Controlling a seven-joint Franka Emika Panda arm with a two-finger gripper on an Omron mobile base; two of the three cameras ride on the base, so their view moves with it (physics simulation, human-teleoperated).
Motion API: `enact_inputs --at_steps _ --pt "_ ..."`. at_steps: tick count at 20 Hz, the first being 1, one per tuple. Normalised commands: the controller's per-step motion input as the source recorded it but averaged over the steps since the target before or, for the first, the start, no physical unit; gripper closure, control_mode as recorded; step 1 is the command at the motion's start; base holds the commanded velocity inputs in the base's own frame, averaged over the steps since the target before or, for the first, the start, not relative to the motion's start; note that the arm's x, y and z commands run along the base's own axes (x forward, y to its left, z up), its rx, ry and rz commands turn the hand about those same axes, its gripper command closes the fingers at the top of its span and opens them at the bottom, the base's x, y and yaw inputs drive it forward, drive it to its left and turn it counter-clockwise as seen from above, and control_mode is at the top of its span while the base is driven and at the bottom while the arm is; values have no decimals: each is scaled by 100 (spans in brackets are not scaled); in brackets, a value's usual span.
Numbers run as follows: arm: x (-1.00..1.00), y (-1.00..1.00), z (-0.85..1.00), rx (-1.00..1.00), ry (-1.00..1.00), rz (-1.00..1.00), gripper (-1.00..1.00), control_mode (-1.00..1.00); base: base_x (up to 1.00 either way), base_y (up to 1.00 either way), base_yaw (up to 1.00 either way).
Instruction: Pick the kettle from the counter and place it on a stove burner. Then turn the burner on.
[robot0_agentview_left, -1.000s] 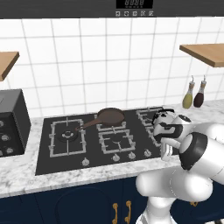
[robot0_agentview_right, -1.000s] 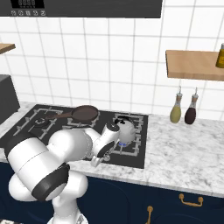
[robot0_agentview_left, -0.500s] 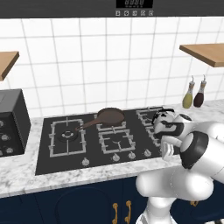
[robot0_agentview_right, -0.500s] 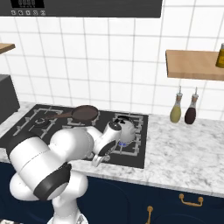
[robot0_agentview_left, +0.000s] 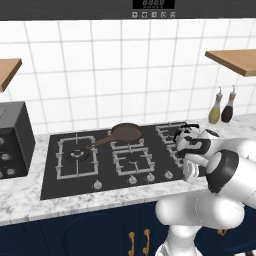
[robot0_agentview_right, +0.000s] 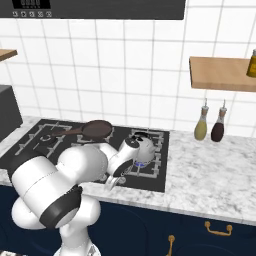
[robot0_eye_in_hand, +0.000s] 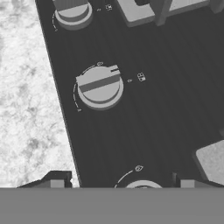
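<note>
The shiny silver kettle (robot0_agentview_left: 193, 140) (robot0_agentview_right: 139, 148) stands upright on the right-hand burner of the black cooktop (robot0_agentview_left: 51, 181) (robot0_agentview_right: 155, 184). A blue glow (robot0_agentview_right: 141, 163) shows under it. My gripper (robot0_agentview_left: 190, 173) (robot0_agentview_right: 114, 183) (robot0_eye_in_hand: 122, 183) hangs low over the cooktop's front right edge, just in front of the kettle. It is open, with its fingertips (robot0_eye_in_hand: 57, 180) far apart on either side of a round knob (robot0_eye_in_hand: 142, 184) and not touching it. Another knob (robot0_eye_in_hand: 100, 86) lies further on. The marbled counter (robot0_agentview_left: 100, 202) (robot0_agentview_right: 215, 175) surrounds the cooktop.
A brown frying pan (robot0_agentview_left: 125, 132) (robot0_agentview_right: 97, 128) sits on a back middle burner. Two slim bottles (robot0_agentview_left: 221, 108) (robot0_agentview_right: 210, 126) stand against the tiled wall to the right. A black appliance (robot0_agentview_left: 12, 137) stands at the far left, and wooden shelves (robot0_agentview_right: 220, 73) hang above.
My jaws have spread apart from a narrower grip over the front right knob. The arm and the kettle have stayed where they were.
</note>
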Motion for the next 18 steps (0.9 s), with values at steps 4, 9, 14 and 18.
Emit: enact_inputs --at_steps 4,9,14,18 --pt "-7 40 33 -3 -1 8 -100 -100 0 0 0" --pt "-1 49 31 -5 0 8 -100 -100 0 0 0" --pt "-1 54 32 -6 0 8 -100 -100 0 0 0" --pt "0 51 46 -6 -1 8 -100 -100 0 0 0"
